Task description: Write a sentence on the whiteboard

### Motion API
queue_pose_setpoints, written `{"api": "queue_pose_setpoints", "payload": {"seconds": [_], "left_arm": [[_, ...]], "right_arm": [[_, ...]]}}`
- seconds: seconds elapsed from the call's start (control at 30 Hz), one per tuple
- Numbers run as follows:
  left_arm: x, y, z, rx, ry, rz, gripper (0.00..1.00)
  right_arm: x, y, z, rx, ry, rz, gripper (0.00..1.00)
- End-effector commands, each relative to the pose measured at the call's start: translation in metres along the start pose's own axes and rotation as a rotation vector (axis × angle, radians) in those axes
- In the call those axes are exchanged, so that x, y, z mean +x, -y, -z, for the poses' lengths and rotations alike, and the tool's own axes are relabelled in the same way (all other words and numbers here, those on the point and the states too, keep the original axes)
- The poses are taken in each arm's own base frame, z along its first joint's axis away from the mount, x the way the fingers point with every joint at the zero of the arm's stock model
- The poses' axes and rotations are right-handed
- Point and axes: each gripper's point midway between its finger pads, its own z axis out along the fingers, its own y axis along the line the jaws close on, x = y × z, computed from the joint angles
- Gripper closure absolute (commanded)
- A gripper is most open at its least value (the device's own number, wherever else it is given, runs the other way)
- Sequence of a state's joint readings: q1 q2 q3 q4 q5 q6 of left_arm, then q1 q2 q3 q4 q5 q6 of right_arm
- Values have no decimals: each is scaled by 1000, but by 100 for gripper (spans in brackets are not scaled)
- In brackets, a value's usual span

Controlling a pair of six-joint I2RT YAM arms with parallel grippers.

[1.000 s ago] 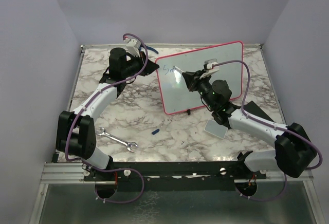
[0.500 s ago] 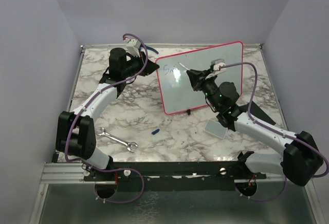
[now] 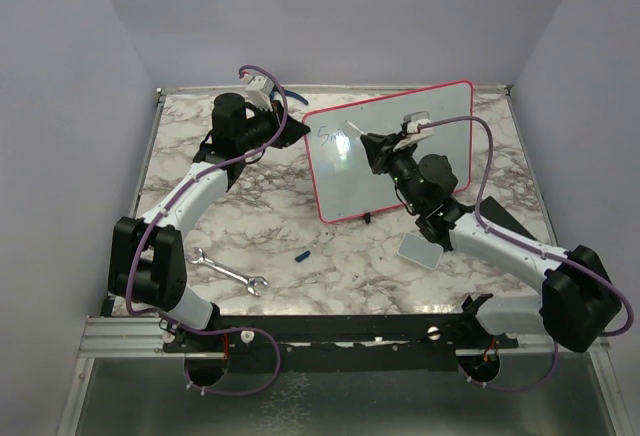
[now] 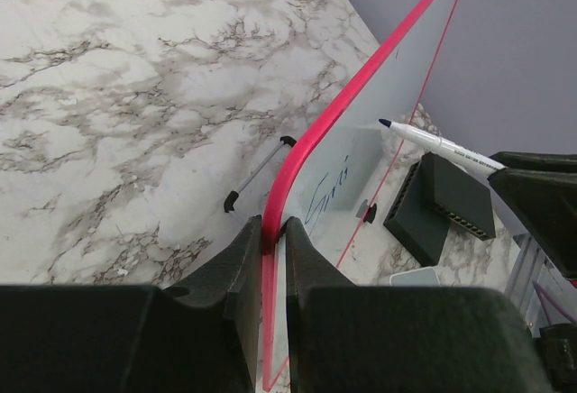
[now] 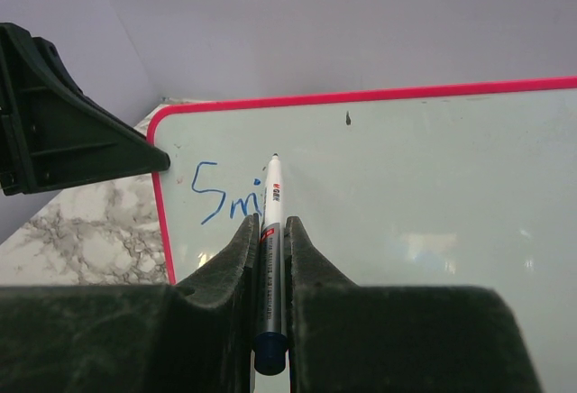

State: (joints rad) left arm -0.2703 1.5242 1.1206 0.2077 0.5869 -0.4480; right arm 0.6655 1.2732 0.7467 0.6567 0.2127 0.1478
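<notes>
Marble tabletop [image 3: 330, 256] bore the whiteboard [image 3: 345, 191] toward its back, left tool [image 4: 273, 231] pinching its edge. Right tool [image 5: 273, 226] was clamped on the marker [image 5: 273, 190]; light strokes level with the begun sentence [image 5: 221, 193] seemed wise.

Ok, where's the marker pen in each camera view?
Top external: marker upper centre, at the whiteboard's upper left.
Left wrist: marker right of centre, tip pointing left.
Right wrist: marker centre, upright between the right gripper's fingers.
Shared landmark: the blue writing near its tip.
</notes>
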Motion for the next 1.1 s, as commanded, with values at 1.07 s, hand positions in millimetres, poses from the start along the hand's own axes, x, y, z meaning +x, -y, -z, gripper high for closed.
{"api": "queue_pose_setpoints", "payload": {"seconds": [1.07], "left_arm": [[-13, 15, 7, 34, 35, -39, 94]], "right_arm": [[51, 19, 19, 62, -122, -20, 100]]}}
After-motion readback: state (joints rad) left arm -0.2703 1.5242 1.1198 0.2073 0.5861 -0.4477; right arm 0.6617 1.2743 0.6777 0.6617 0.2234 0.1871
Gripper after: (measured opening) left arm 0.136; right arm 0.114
